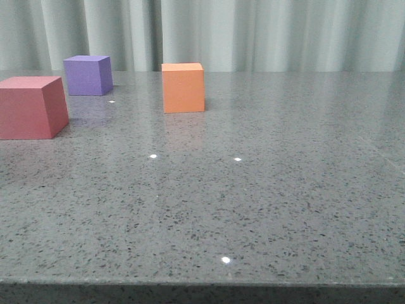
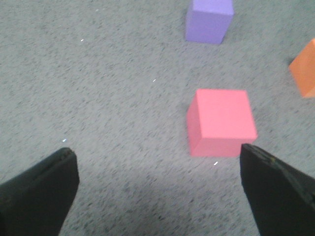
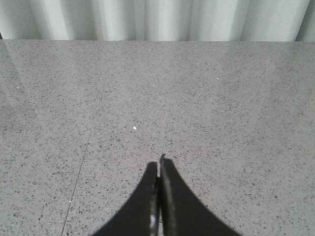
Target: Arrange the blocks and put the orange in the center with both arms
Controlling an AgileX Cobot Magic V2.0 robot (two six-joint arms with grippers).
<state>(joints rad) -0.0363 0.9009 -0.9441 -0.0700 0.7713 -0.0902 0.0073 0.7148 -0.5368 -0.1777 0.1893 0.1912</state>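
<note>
Three cubes stand on the grey speckled table (image 1: 253,202). The red-pink block (image 1: 31,106) is at the far left, the purple block (image 1: 88,75) behind it, and the orange block (image 1: 183,87) to their right, near the middle. Neither arm shows in the front view. In the left wrist view my left gripper (image 2: 157,162) is open above the table, the red-pink block (image 2: 221,120) just beyond its one finger (image 2: 278,191); the purple block (image 2: 208,20) and a corner of the orange block (image 2: 305,73) lie farther off. My right gripper (image 3: 159,169) is shut and empty over bare table.
Pale curtains (image 1: 253,31) hang behind the table's far edge. The table's front edge (image 1: 202,284) runs along the bottom of the front view. A thin seam (image 3: 81,167) crosses the tabletop in the right wrist view.
</note>
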